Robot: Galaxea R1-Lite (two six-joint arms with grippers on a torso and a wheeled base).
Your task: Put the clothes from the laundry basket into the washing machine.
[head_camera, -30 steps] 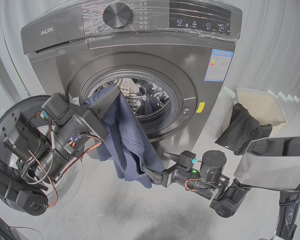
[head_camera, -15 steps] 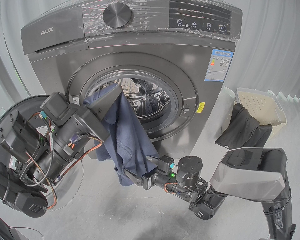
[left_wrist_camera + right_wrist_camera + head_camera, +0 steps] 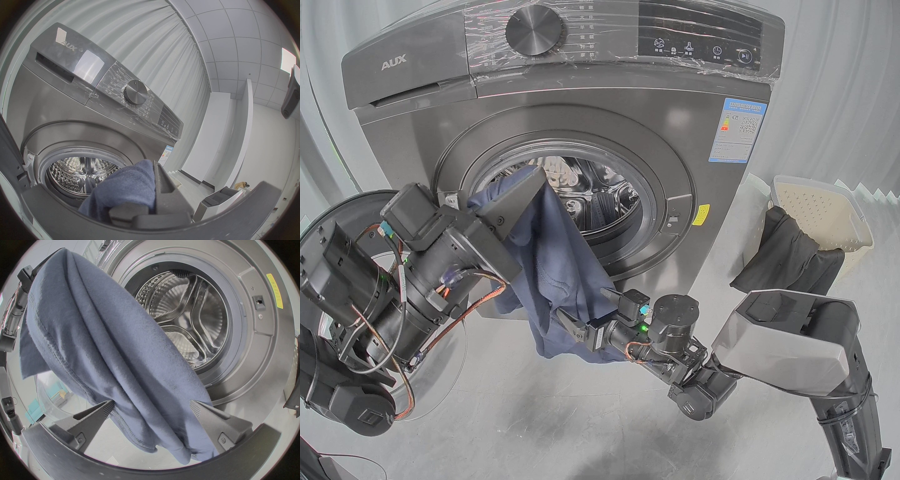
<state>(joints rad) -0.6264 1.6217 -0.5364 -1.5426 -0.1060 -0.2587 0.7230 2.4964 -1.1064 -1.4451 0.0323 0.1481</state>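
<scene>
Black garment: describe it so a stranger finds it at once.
Start at the grey washer; beside it, on the robot's right, stands a cream basket. The black garment is draped over the basket's rim, spilling down its side. It is the only black cloth; the blue garment hangs at the washer's door opening instead.

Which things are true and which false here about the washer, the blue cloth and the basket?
1. The door stands open. True.
2. The left gripper holds the blue garment up at the drum opening. True.
3. The blue garment lies wholly inside the drum. False: most of it hangs outside, in front.
4. The laundry basket is empty. False: a black garment hangs over its rim.
5. The right gripper is open around the blue garment's lower part. True.
</scene>
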